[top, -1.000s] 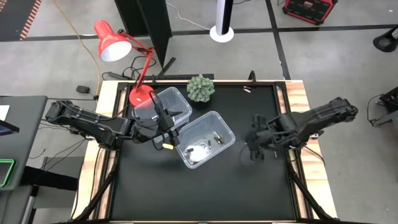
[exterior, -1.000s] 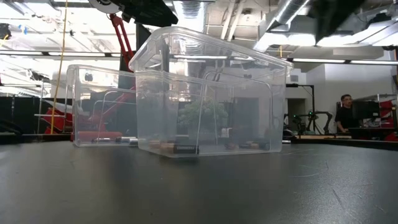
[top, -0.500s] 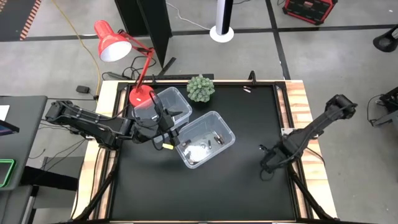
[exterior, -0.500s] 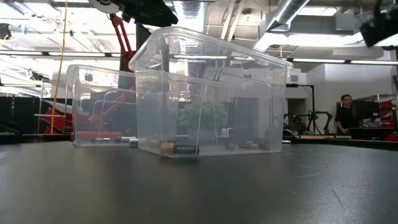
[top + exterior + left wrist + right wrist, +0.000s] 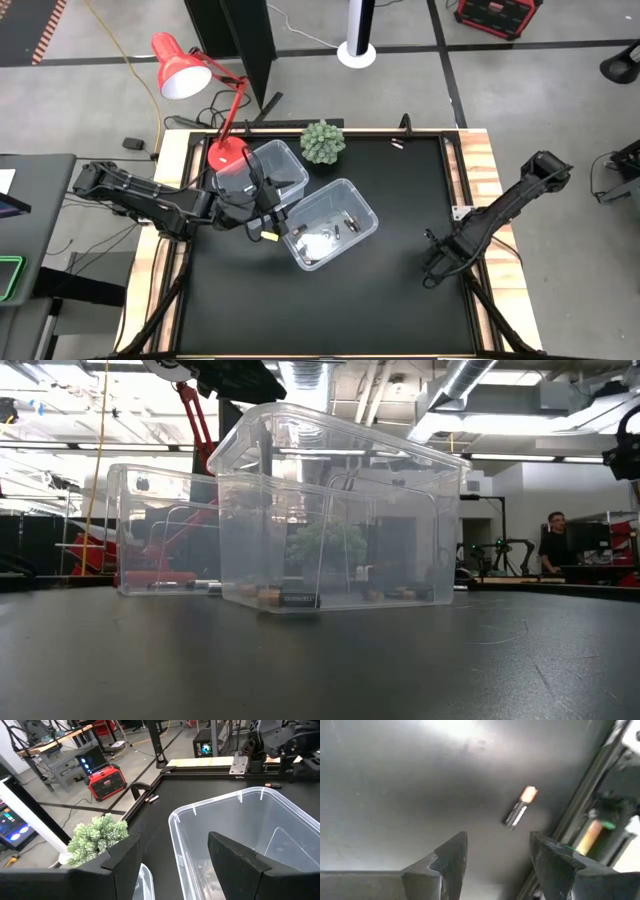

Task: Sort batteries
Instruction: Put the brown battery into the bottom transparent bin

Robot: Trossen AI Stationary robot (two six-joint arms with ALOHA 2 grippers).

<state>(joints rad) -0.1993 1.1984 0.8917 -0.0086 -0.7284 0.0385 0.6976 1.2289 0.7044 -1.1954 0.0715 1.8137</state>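
Observation:
A dark battery with a copper end (image 5: 519, 809) lies on the black table near its right edge rail, just ahead of my right gripper (image 5: 497, 865). This gripper (image 5: 430, 268) points down over it, open and holding nothing. The yellowish wooden table frame shows by the rail. Several batteries (image 5: 340, 225) lie on the bottom of the nearer clear bin (image 5: 330, 222), and some (image 5: 280, 597) show through its wall. My left gripper (image 5: 175, 870) hovers open at that bin's left rim (image 5: 275, 220), holding nothing.
A second clear bin (image 5: 265, 168) stands behind the first, next to a red desk lamp (image 5: 185, 65). A small green plant (image 5: 323, 142) sits at the far edge. A small battery-like piece (image 5: 397, 146) lies by the far edge. A person (image 5: 553, 540) stands in the room behind.
My right gripper has swung from mid-table toward the table's near right corner and sunk low, tipping to point straight down while its wrist rolled. It stays open.

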